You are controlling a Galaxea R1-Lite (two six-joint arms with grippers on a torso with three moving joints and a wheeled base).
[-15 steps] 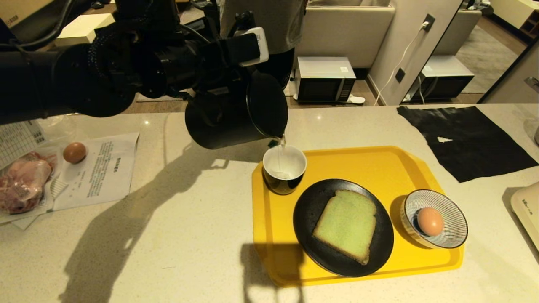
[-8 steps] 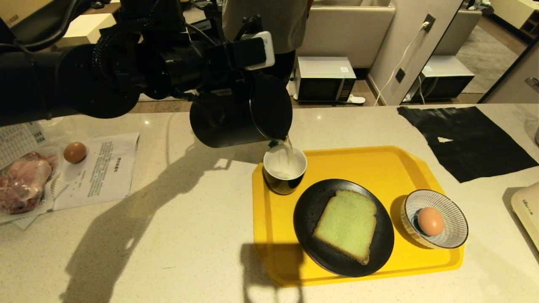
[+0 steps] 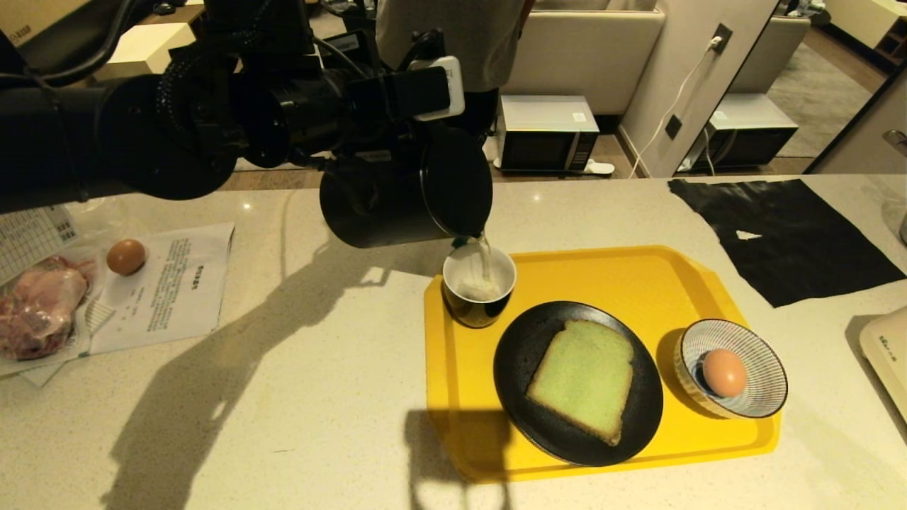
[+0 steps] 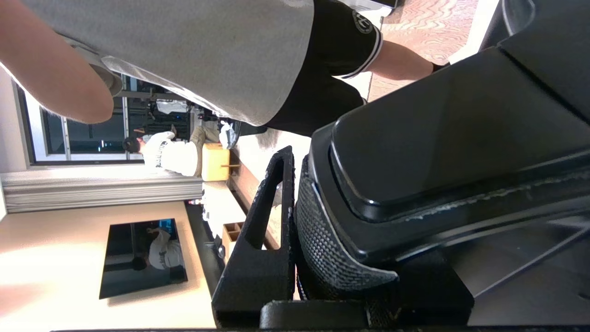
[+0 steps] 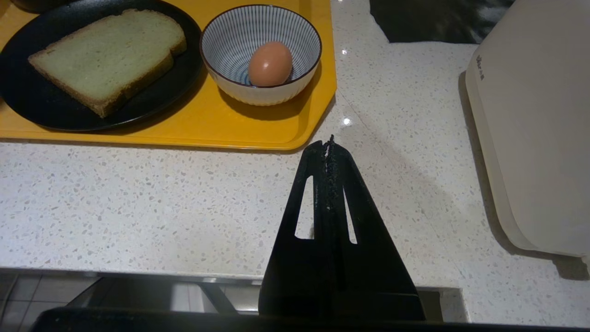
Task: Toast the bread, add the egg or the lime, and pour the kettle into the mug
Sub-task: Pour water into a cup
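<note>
The black kettle (image 3: 397, 198) hangs tipped over the counter with my left gripper (image 4: 322, 216) shut on its textured handle (image 4: 318, 249). A thin stream of water (image 3: 484, 255) runs from its spout into the mug (image 3: 468, 312), which stands on the far left corner of the yellow tray (image 3: 638, 283). The green bread (image 3: 582, 375) lies on a black plate (image 3: 517, 361). The pale egg (image 3: 724, 372) rests in a striped bowl (image 3: 765, 354). My right gripper (image 5: 329, 143) is shut and empty, low by the counter's front edge, near the tray's corner.
A darker egg (image 3: 126, 256), papers (image 3: 170, 290) and a packet of meat (image 3: 35, 312) lie at the left. A black sheet (image 3: 786, 234) covers the far right, and a white appliance (image 5: 534, 115) stands at the right edge. A person (image 3: 446, 42) stands behind the counter.
The kettle has tipped a little further and shifted slightly right. The stream into the mug has grown stronger. The right arm has not moved.
</note>
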